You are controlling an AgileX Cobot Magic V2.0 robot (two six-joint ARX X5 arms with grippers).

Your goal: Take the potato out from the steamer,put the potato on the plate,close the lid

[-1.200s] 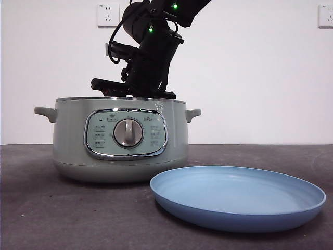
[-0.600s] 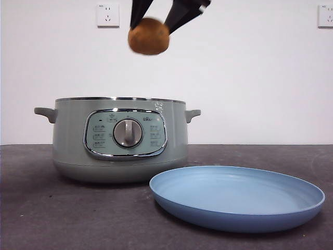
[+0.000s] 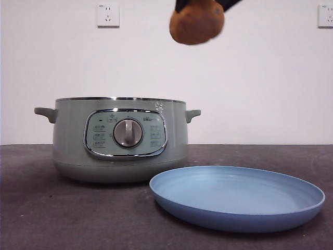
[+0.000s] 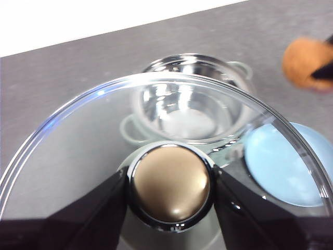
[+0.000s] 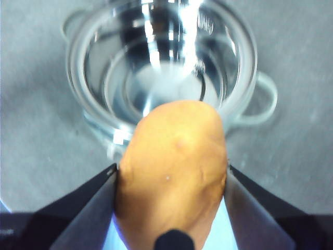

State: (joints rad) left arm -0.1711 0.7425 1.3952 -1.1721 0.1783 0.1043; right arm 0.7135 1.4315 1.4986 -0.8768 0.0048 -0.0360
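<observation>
My right gripper (image 5: 171,179) is shut on the orange-brown potato (image 5: 171,166). In the front view the potato (image 3: 196,23) hangs high at the top edge, above the steamer's right rim. The sage-green steamer (image 3: 119,138) stands open on the table; its shiny inside (image 5: 161,62) looks empty. The light-blue plate (image 3: 237,195) lies empty to the right and in front of it. My left gripper (image 4: 170,195) is shut on the knob (image 4: 170,179) of the glass lid (image 4: 78,146), held high above the steamer (image 4: 192,104) and out of the front view.
A dark grey table top (image 3: 62,213) carries the steamer and plate. A white wall with two sockets (image 3: 108,14) stands behind. The potato also shows in the left wrist view (image 4: 304,62), above the plate (image 4: 283,161).
My right gripper has risen out of the steamer with the potato and carried it to the right, toward the plate side. Steamer and plate have not moved.
</observation>
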